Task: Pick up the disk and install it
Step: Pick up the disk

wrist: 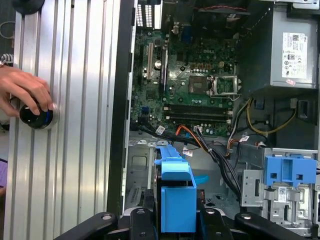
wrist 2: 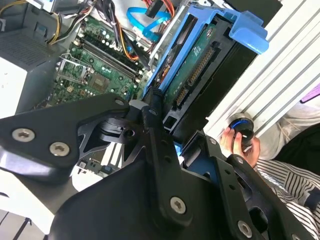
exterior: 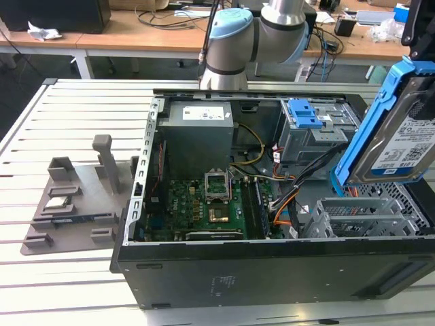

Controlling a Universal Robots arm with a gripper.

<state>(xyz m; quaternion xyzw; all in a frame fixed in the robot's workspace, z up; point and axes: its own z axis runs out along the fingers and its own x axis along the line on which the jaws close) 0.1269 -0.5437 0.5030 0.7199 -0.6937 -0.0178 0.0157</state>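
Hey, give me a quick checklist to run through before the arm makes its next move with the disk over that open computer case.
1. Grip: ok, the end effector is shut on the disk by its blue carrier frame.
2. Disk lifted: ok, held tilted above the computer case.
3. Case open: ok, motherboard exposed.
4. People clear: not ok, a hand rests on a round knob on the table beside the case.
5. Path: cannot tell whether the cables are clear of the disk.
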